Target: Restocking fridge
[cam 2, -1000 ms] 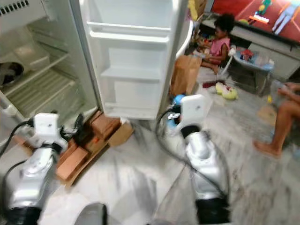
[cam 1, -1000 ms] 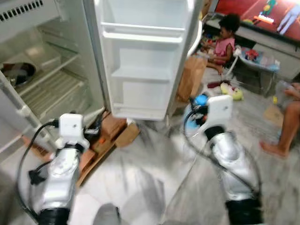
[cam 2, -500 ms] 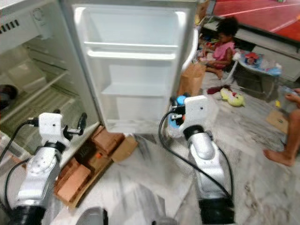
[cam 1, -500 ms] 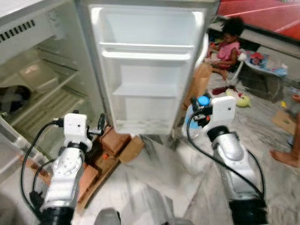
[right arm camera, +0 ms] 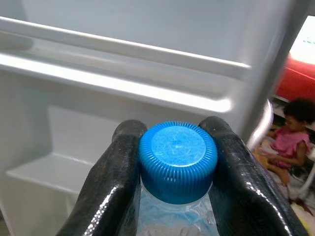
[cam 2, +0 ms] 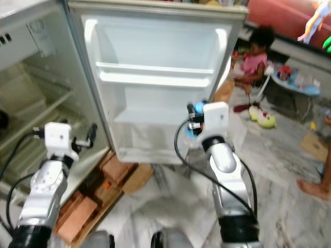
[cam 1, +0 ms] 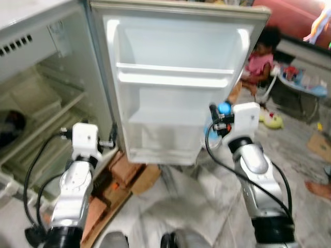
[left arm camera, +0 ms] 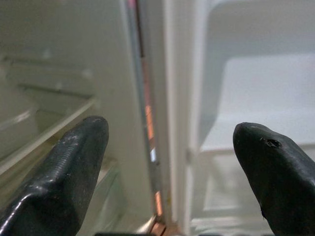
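The white fridge door [cam 1: 176, 93] stands open and faces me, with a shelf rail [cam 1: 176, 80] across its middle and a lower shelf [cam 1: 165, 150]. A clear water bottle with a blue cap [right arm camera: 177, 160] is clamped at the neck by my right gripper [cam 1: 220, 116]. The bottle hangs just in front of the door's right edge, at the height of the lower shelf. My left gripper [left arm camera: 170, 130] is open and holds nothing. It points at the hinge seam between the door and the fridge cabinet [cam 1: 46, 119].
Inside the cabinet are wire shelves and a dark bowl [cam 1: 10, 124]. Brown cardboard pieces [cam 1: 124, 173] lie on the floor under the door. A child [cam 1: 258, 57] sits behind the door among toys, and a person's foot [cam 1: 318, 188] rests at the right.
The camera has risen and closed in on the door. Both arms have moved a little without rising much, and the right gripper has carried the bottle along at the door's lower shelf height.
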You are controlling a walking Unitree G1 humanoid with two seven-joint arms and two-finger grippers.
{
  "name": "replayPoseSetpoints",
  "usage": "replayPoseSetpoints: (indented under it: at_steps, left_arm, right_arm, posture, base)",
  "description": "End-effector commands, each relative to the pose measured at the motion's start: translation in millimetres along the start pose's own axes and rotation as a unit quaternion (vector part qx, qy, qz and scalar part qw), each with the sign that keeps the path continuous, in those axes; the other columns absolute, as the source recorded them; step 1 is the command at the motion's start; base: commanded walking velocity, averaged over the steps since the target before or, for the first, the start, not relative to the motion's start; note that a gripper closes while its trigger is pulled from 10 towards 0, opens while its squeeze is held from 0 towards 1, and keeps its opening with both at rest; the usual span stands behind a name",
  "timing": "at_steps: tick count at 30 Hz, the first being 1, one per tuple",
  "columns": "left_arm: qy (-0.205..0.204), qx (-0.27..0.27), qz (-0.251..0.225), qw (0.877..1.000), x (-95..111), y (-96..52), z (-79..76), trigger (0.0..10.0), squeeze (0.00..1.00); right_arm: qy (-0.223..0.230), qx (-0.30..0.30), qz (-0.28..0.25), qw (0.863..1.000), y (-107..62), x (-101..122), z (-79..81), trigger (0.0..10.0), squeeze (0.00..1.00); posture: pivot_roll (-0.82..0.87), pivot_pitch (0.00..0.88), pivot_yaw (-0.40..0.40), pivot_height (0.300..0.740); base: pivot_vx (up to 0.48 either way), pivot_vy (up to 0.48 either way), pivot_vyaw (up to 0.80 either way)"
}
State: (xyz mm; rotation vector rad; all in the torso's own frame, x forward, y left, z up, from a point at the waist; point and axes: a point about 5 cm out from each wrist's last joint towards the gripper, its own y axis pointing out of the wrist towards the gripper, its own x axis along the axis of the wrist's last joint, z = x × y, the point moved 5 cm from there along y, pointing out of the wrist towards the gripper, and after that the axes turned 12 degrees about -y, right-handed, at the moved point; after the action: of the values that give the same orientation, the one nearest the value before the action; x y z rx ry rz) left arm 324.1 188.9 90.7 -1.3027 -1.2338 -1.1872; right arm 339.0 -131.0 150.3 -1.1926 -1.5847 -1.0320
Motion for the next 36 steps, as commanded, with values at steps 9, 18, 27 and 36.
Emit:
replayPoseSetpoints:
  at_steps: [9, 18, 27, 36]
  left_arm:
    - [0.009, -0.011, -0.003, 1.000, 1.6, -2.7, -0.9, 10.0, 0.00]
    - [0.007, -0.002, -0.006, 1.000, 2.4, -1.8, 0.9, 10.0, 0.00]
    - [0.004, 0.015, -0.001, 1.000, 0.6, -0.5, 7.6, 10.0, 0.00]
    - [0.003, -0.002, -0.008, 1.000, 3.1, -2.4, 4.5, 10.0, 0.00]
  right_arm:
    - [0.000, 0.004, -0.011, 1.000, 0.1, 4.9, 2.4, 10.0, 0.00]
    - [0.000, 0.003, -0.009, 1.000, -0.7, 3.3, 2.6, 10.0, 0.00]
    - [0.006, 0.007, -0.008, 1.000, -1.5, 0.6, 5.7, 10.0, 0.00]
    - [0.018, 0.011, -0.004, 1.000, -3.7, -2.0, 6.8, 10.0, 0.00]
  posture:
    - [0.00, 0.076, -0.087, 0.740]
    - [0.00, 0.076, -0.084, 0.740]
    - [0.00, 0.079, -0.084, 0.740]
    - [0.00, 0.081, -0.084, 0.740]
  base:
    - [0.000, -0.078, 0.00]
    - [0.000, -0.137, 0.00]
    - [0.000, 0.000, 0.00]
    - [0.000, 0.000, 0.00]
